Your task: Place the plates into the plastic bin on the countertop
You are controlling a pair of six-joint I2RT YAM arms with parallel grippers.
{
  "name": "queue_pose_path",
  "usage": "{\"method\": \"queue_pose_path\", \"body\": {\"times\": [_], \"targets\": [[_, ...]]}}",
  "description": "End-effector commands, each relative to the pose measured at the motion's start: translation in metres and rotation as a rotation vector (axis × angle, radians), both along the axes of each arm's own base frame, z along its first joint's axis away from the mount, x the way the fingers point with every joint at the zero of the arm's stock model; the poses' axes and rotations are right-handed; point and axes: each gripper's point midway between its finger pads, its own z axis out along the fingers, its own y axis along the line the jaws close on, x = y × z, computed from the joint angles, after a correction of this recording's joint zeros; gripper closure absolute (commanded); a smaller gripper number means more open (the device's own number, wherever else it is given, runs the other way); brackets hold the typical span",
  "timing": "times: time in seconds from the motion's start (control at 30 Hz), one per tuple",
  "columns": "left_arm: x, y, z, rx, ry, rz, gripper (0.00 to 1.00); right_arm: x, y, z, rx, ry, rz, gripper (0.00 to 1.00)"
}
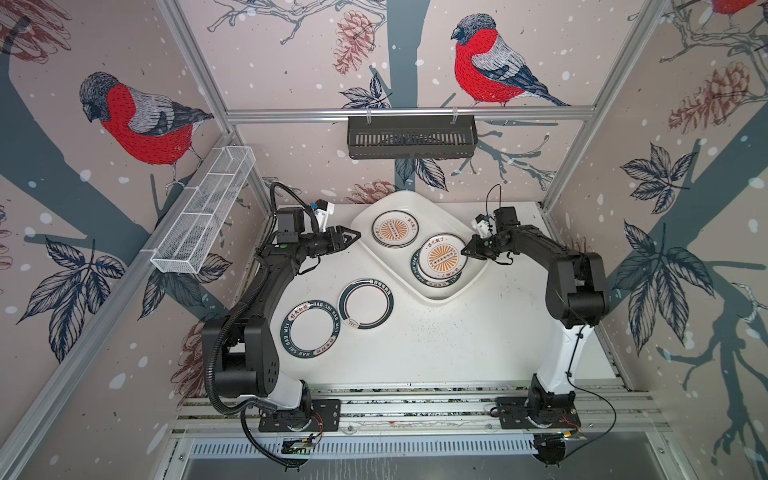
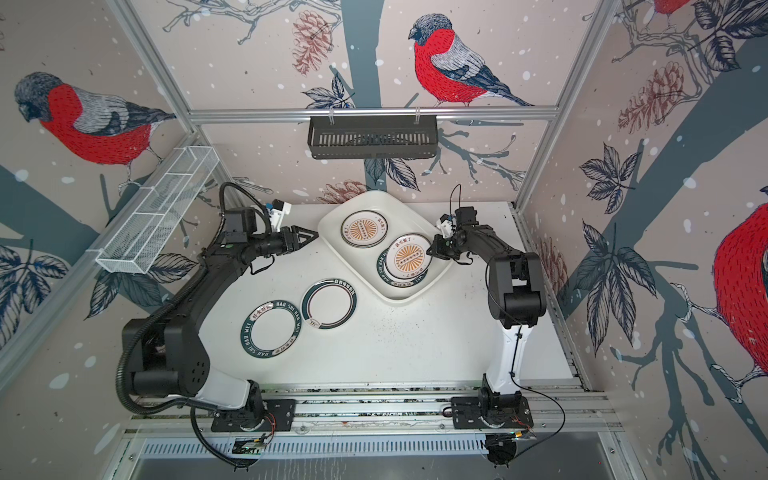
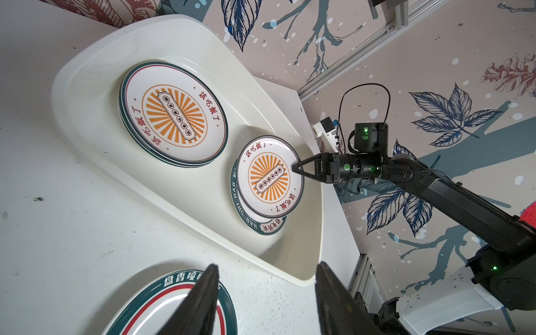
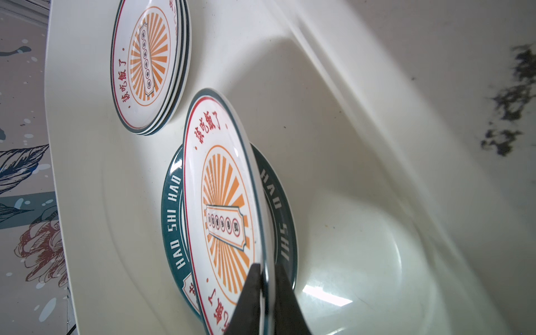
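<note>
right hand (image 1: 464, 251) clamps the rim of a tilted sunburst plate (image 1: 441, 257) inside the bin (image 1: 409, 199); left hand (image 1: 354, 238) stands apart, empty; two teal-rimmed plates (image 1: 309, 330) lie on the counter (image 1: 457, 340).

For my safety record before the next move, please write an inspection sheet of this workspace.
Surface: white countertop, dark specks.
Job's things: plastic bin holds far sunburst plate and near sunburst plate, each atop others; lettered plate and ringed plate lie outside it.
Clutter: nothing seen.
Grippers: left gripper open, empty; right gripper, fingers pinching near sunburst plate's rim.
Cables: ribbed hose on left arm; thin wire on right arm.
Surroundings: bird wallpaper; black basket, wire basket on frame.
</note>
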Motion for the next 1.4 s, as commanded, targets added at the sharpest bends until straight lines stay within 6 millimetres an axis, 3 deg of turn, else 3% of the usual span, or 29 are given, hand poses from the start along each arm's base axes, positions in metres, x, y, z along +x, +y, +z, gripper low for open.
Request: {"method": "queue_pose_path", "body": {"times": [0.0,0.83,1.37], "targets": [[-0.002,-0.002,0.005,-0.001,-0.025,-0.018,0.46,-0.003,0.000,0.000,0.012,0.002,0.017,0.87],[-0.002,-0.002,0.002,-0.004,-0.017,-0.023,0.46,-0.010,-0.007,-0.017,-0.023,0.052,-0.005,0.84],[0.000,-0.004,0.000,-0.017,-0.007,-0.034,0.46,-0.008,0.000,-0.018,-0.196,0.045,-0.002,0.85]]}}
